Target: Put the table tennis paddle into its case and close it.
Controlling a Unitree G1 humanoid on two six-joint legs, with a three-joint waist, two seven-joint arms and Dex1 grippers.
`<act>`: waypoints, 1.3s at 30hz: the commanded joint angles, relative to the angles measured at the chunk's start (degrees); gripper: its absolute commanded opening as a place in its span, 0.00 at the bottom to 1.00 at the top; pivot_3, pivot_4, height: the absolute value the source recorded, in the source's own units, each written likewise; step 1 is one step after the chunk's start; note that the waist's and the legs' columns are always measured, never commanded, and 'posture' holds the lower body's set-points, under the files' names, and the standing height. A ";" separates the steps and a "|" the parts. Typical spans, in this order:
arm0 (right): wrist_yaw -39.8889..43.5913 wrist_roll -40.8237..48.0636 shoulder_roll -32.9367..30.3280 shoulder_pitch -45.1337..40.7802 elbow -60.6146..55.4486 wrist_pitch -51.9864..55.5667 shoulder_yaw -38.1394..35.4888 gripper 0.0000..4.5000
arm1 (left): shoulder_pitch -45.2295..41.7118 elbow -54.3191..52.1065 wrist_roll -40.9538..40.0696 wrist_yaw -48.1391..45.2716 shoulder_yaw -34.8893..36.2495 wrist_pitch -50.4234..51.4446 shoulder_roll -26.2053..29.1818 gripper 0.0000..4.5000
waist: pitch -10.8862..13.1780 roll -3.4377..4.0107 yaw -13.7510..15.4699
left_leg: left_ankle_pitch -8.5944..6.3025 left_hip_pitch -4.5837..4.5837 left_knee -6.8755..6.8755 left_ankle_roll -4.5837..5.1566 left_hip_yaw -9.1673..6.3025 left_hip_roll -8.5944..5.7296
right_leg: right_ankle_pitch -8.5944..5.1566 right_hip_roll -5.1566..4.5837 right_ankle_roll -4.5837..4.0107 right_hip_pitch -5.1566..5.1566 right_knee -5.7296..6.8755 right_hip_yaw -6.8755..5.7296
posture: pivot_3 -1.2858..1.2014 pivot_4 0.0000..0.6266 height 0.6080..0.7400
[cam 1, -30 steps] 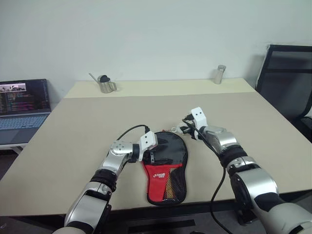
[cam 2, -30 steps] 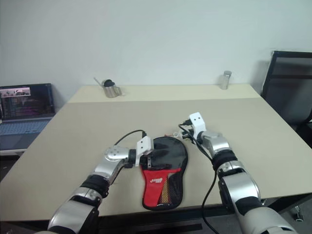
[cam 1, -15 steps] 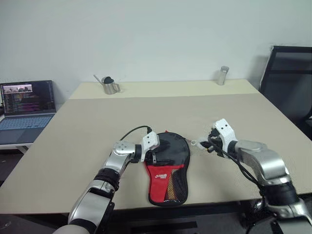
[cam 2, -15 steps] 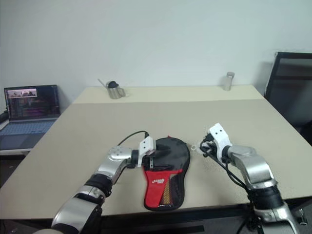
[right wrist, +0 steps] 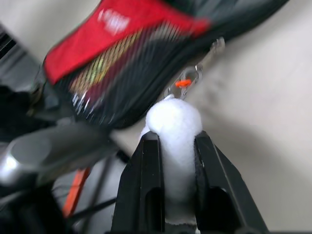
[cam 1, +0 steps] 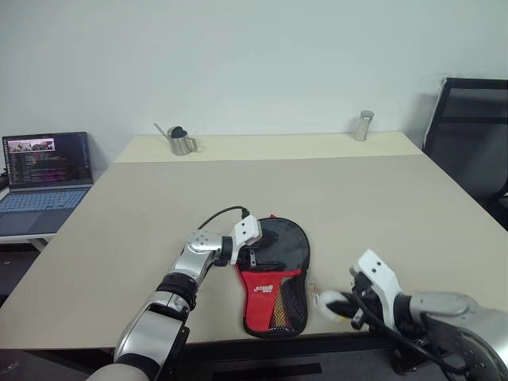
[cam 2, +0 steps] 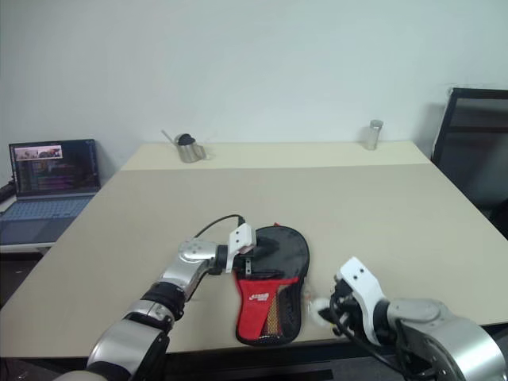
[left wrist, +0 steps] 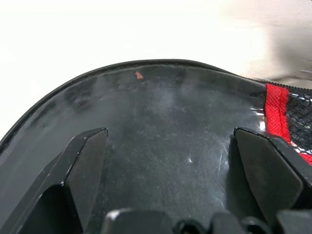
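Near the front edge of the table (cam 1: 381, 198), the case (cam 1: 274, 274) lies flat, black head away from the robot, red end toward it. The paddle can't be made out separately; I judge it to be inside already.

Change over the last second: the right pincer (right wrist: 176, 141) has pulled back from beside the far right of the case head to beside the red end, close to the table edge. It is clamped on a white fluffy ball (cam 1: 329, 302). The right wrist view shows that ball linked by a small metal clasp (right wrist: 184, 80) toward the case's rim, so it looks like the zipper pull.

The left pincer (cam 1: 254, 255) has not shifted. Its fingers are spread wide apart over the black head, holding nothing. It seems to pin the case down, though contact isn't clear.

Meaning: the zip is probably being run round the right side, so this is the closing step and it is well along. How much of the zipper is shut can't be seen. If the case slides, the pull may just drag it.
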 commanded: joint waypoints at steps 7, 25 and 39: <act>8.04 18.13 -6.79 6.59 -7.04 1.48 -9.13 0.07 | 1.54 6.43 5.75 -0.20 -4.33 -0.39 0.04 1.00 | -0.01 -0.08 0.10 | -0.12 0.07 -0.07 0.03 -0.08 -0.05 | -0.17 -0.13 0.06 0.09 -0.05 -0.09 | 0.52 0.24 1.00; -3.40 29.79 -9.71 9.60 -3.39 -9.05 -6.30 0.35 | 0.57 9.08 6.15 1.41 -4.50 -2.21 0.11 1.00 | -0.01 -0.13 0.00 | -0.38 0.18 -0.07 -0.32 -0.41 -0.03 | -0.21 -0.35 0.07 0.19 -0.50 -0.65 | 0.52 0.24 1.00; -9.59 25.36 -5.56 -9.21 12.54 -25.78 -4.16 0.73 | 1.69 6.39 2.83 1.29 -1.92 -0.67 -1.09 1.00 | 0.04 0.24 -0.11 | -0.44 0.20 -0.18 -0.41 -1.01 0.08 | -0.21 -0.48 0.07 0.79 -1.48 -1.50 | 0.52 0.24 1.00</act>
